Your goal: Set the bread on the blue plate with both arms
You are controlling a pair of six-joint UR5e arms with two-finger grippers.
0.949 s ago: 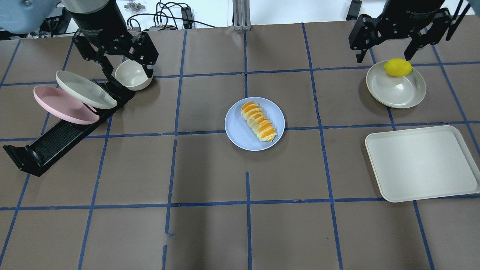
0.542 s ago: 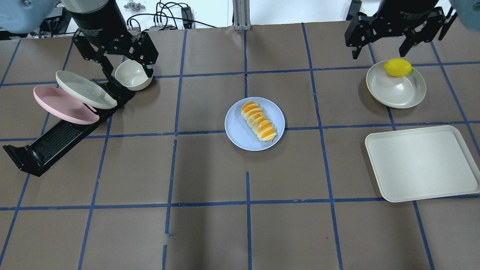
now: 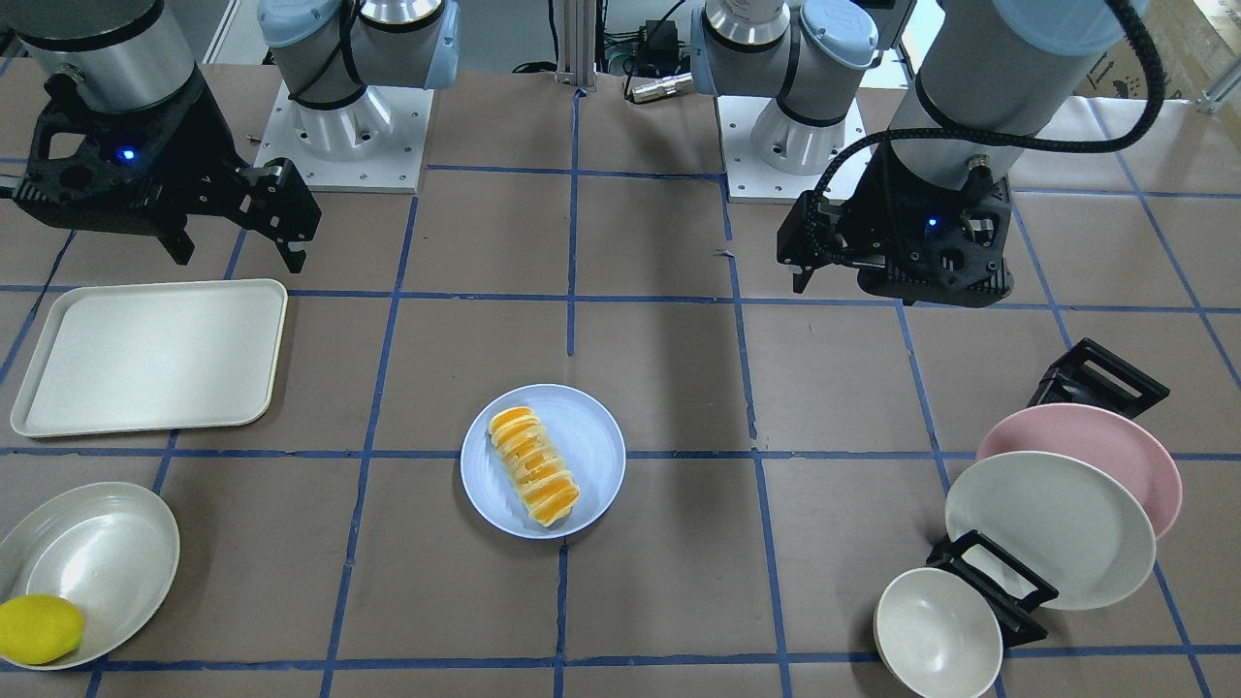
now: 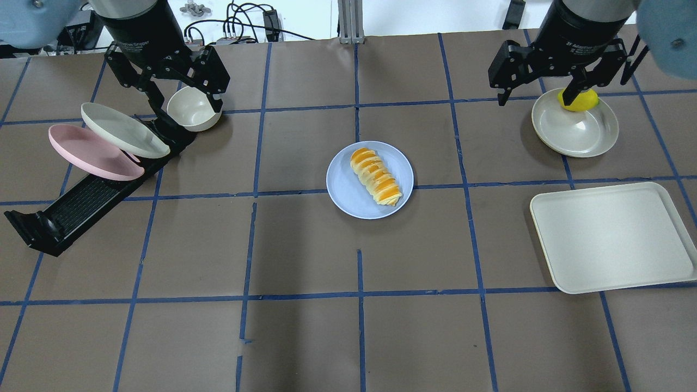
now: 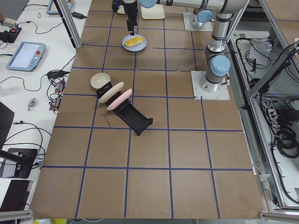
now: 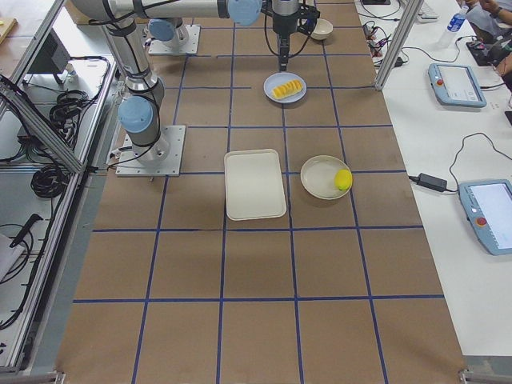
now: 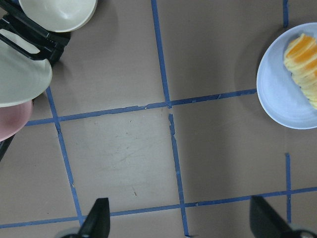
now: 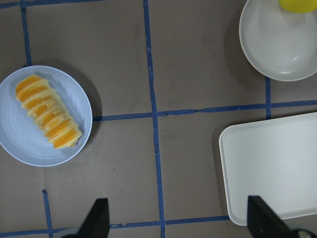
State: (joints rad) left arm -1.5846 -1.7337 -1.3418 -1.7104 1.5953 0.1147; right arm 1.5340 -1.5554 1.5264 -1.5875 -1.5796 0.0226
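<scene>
In the overhead view a finger (image 4: pixel 573 91) of the right gripper (image 4: pixel 533 99) covers part of the lemon (image 4: pixel 589 101). The right wrist view cuts that lemon at its top edge. The left wrist view clips the blue plate (image 7: pixel 277 99) and the bread (image 7: pixel 302 59) (right edge).

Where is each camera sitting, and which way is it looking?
Overhead: behind the robot, looking forward and down at the brown blue-taped table; open left gripper and open right gripper show.
Front-facing: across the table, facing the robot; left arm and right arm show.
Left side: table's end, looking along it; both arms.
Right side: opposite end; both arms.
Left wrist: straight down; its fingertips.
Right wrist: likewise.
Shared: all see the ridged orange-golden bread on the round pale-blue plate.
</scene>
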